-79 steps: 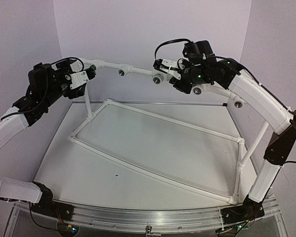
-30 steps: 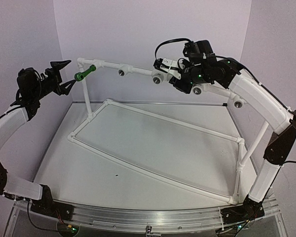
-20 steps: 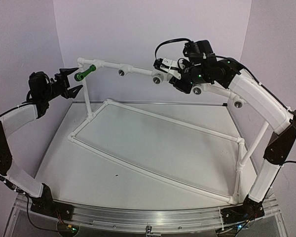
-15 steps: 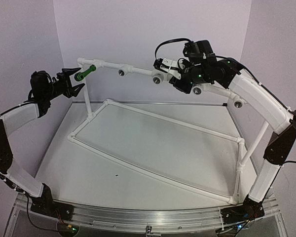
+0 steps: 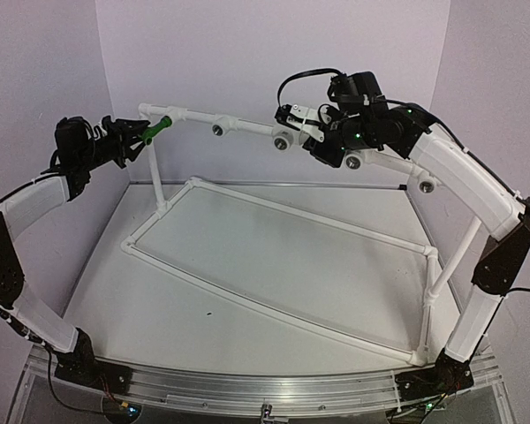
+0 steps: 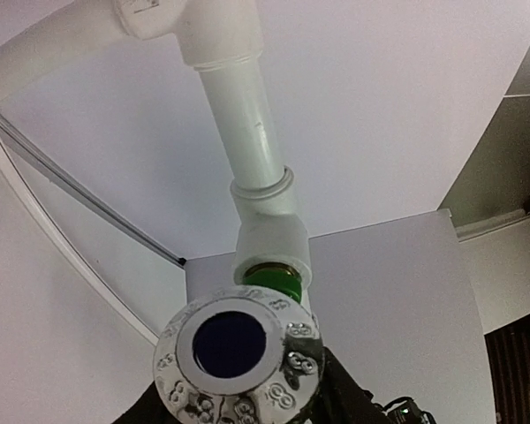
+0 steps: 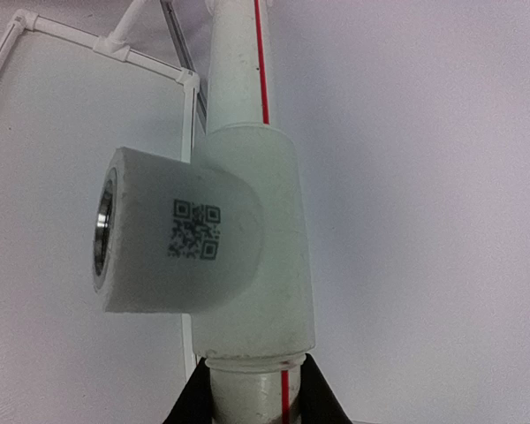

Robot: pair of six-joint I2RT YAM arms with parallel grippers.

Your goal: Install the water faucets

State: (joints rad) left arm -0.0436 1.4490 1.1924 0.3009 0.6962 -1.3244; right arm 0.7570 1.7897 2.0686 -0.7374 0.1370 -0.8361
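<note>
One faucet sits in the upper-left fitting, my left fingers flanking it, grip unclear; right fingers clamp the pipe; other sockets empty.

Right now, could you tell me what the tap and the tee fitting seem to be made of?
Tap: green body looks like plastic; its shiny embossed round end looks metal. Tee fitting: matte white plastic, apparently with a grey metal-looking ring in its socket.

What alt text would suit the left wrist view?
The faucet shows its shiny silver round end at bottom centre, green body set in a white pipe fitting. A white pipe rises from it; dark fingers flank the faucet.
</note>
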